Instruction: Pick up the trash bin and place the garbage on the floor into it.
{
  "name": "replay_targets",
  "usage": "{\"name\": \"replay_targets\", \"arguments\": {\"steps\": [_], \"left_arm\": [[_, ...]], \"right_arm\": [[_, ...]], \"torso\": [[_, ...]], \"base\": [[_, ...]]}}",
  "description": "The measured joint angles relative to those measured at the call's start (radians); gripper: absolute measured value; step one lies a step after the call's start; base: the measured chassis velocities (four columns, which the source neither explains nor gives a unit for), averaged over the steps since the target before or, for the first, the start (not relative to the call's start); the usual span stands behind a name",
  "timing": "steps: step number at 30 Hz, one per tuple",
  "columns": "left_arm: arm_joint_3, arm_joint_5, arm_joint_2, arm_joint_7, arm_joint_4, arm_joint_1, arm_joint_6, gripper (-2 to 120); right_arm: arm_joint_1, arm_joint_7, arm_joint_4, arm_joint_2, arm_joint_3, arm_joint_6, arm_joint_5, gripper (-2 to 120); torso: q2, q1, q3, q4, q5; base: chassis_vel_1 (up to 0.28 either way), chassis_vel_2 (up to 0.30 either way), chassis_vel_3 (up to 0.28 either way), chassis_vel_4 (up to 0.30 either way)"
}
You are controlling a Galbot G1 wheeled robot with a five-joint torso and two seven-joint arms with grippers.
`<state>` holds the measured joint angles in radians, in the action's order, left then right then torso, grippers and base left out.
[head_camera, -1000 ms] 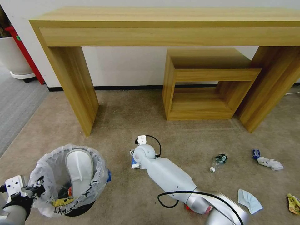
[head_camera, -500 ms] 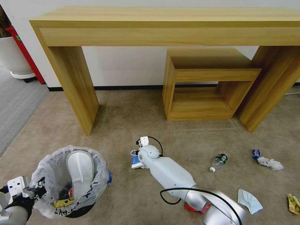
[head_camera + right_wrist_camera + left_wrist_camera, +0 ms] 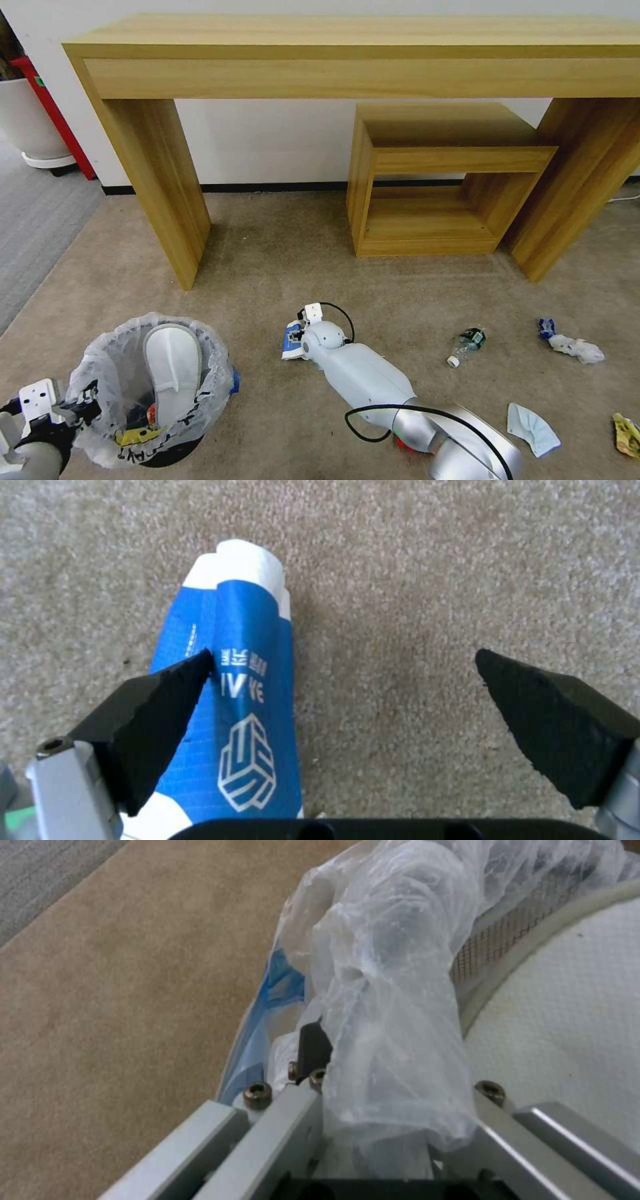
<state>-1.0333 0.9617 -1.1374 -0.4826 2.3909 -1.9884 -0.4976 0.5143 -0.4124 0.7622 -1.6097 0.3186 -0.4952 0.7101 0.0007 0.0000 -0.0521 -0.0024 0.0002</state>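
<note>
Between right jaws, blue-white packet (image 3: 230, 720).

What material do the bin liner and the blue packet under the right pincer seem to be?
Bin liner: thin translucent plastic film, crinkled and glossy. Blue packet: probably coated paper or foil, smooth with printed white marks and creased folds; the look leaves it open.

Left gripper (image 3: 393, 1120) clamped on bin (image 3: 507, 935) bag rim; white slipper (image 3: 567, 1030) inside; tan floor (image 3: 120, 990) beside.

Office-like room: beige carpet (image 3: 267, 267), light wooden desk (image 3: 360, 60), nested wooden stool (image 3: 440, 173), white wall.
</note>
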Motion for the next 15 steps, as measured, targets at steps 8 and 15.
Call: {"name": "replay_targets", "arguments": {"steps": [8, 15], "left_arm": [[0.018, -0.009, 0.0, 0.0, -0.004, 0.004, 0.001, 1], [0.021, -0.013, 0.0, 0.0, 0.001, 0.003, 0.001, 1]], "right_arm": [[0.02, -0.006, 0.034, 0.001, 0.006, -0.012, 0.008, 100], [0.031, -0.024, 0.071, 0.001, 0.011, -0.034, 0.042, 100]], "torso": [[0.0, 0.0, 0.0, -0.0003, -0.0003], [0.0, 0.0, 0.0, -0.0002, -0.0003]], "base": [[0.0, 0.0, 0.0, 0.0], [0.0, 0.0, 0.0, 0.0]]}}
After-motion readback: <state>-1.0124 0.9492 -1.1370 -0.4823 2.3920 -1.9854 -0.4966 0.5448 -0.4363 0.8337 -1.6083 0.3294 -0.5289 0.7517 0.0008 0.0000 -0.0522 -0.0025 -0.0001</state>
